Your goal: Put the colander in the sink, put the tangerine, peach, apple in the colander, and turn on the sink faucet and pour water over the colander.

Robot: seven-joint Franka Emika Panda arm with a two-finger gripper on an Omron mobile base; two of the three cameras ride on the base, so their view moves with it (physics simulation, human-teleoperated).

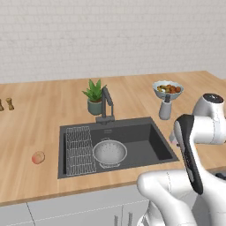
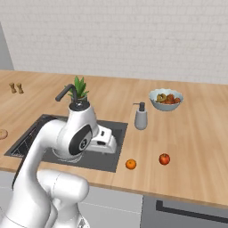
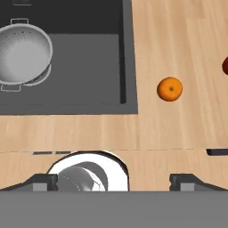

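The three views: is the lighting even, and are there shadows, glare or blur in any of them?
Left base view: flat, even light, no glare; the colander sits in the sink, slightly soft like the whole picture. Right base view: soft too; the tangerine and apple cast only faint shadows. Hand view: sharper; perforations are visible in the colander.

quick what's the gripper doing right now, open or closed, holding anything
Gripper: open, holding nothing, above the counter's front edge.

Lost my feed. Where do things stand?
Gripper open, empty. Colander in sink, no fruit inside. Tangerine, apple, peach on counter. Nothing blocking.
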